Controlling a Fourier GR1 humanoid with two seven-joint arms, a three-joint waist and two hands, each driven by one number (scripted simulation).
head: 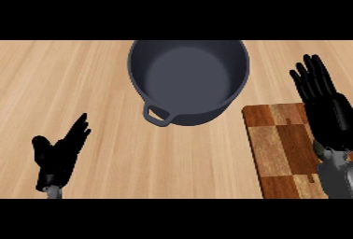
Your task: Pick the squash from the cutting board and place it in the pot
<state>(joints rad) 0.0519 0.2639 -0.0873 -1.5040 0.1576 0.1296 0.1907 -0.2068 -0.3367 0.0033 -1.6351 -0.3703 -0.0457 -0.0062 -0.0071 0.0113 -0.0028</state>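
**Squash hidden, right hand over the board**

On the cutting board, at the bench's right side, no squash shows; it may lie beneath the right hand, which hangs over the board's far right with fingers straight and released, grasping nothing visible; the pot stands just left of the board, interior bare; the left hand rests open at lower left. Judged step: the reach; the fingers should settle round the squash before any lift toward the pot.
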